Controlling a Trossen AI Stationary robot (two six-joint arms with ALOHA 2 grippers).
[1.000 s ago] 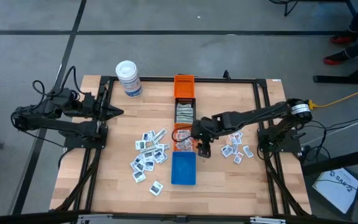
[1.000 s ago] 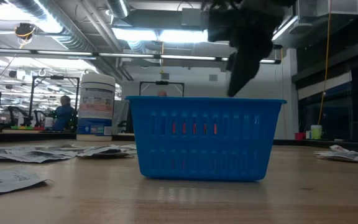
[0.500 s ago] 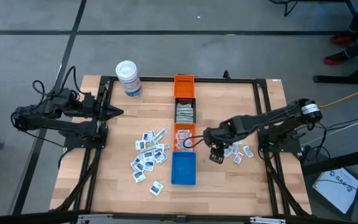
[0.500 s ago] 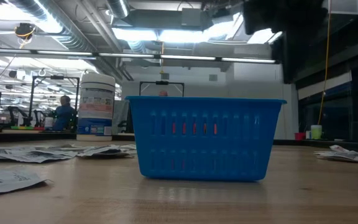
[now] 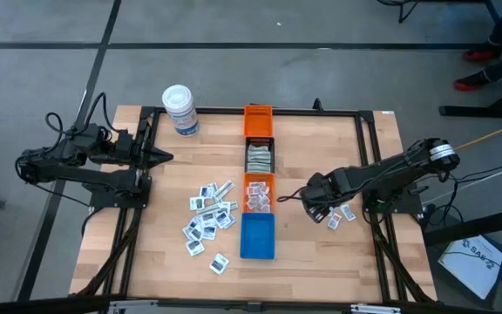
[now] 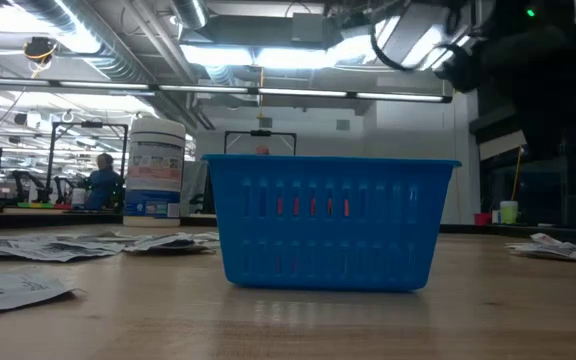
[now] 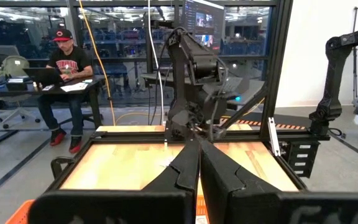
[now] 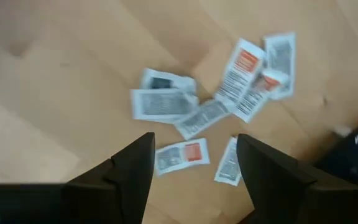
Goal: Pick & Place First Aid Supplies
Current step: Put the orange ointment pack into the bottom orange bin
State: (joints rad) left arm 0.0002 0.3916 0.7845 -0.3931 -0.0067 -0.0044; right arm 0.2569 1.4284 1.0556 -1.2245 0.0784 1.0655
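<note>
The first aid supplies are small white packets with black or red print, in two loose heaps on the wooden table. One heap lies left of the bins. The other heap lies to their right and shows spread flat in the right wrist view. My right gripper hangs above the right heap's near-left edge, pointing down, open, with nothing between its fingers. My left gripper waits at the table's left edge, level and shut.
A row of bins runs down the table's middle: orange, black, orange, blue. A white tub stands at the far left. A person sits at a desk beyond the table.
My right gripper has swung from over the near orange bin toward the table's right edge, to above the right heap of packets. It has rolled about its own axis and tipped to point down. Its fingers have stayed open.
</note>
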